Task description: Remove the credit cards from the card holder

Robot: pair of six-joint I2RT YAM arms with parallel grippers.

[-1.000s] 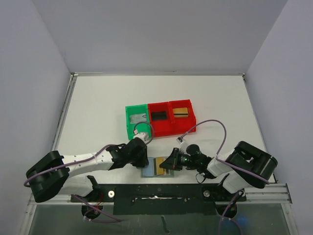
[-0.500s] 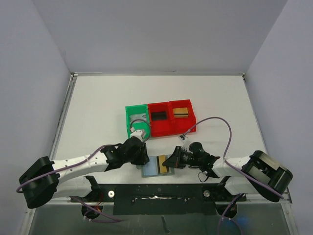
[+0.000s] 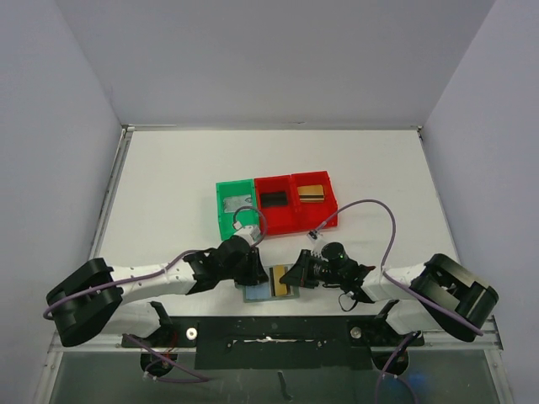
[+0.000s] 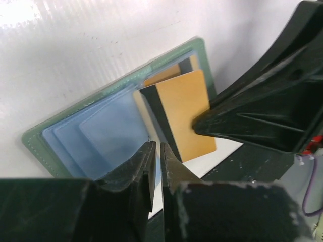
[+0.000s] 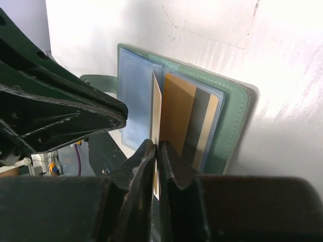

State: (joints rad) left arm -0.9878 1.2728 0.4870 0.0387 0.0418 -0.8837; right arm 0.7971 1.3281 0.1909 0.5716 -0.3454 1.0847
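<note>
Since a second ago the gold card [image 4: 181,113] has tipped onto its edge, half out of the card holder [image 4: 91,131] at 6 o'clock on the table [image 3: 168,185]. Right gripper [image 5: 156,148] clamps it to draw it free; left gripper [image 4: 157,151], closed, seems to pin the holder down.

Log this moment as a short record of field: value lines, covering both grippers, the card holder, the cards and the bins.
left gripper: fingers together, tips on the card holder's blue pockets; pinching or pressing unclear
right gripper: shut on the gold card, which has a dark stripe and is tilted up off the holder
card holder: open, lying flat between the grippers
in holder: second striped card, in its pocket
green bin: silver-grey card
red bins: black card in one, binned gold card in the other
</note>
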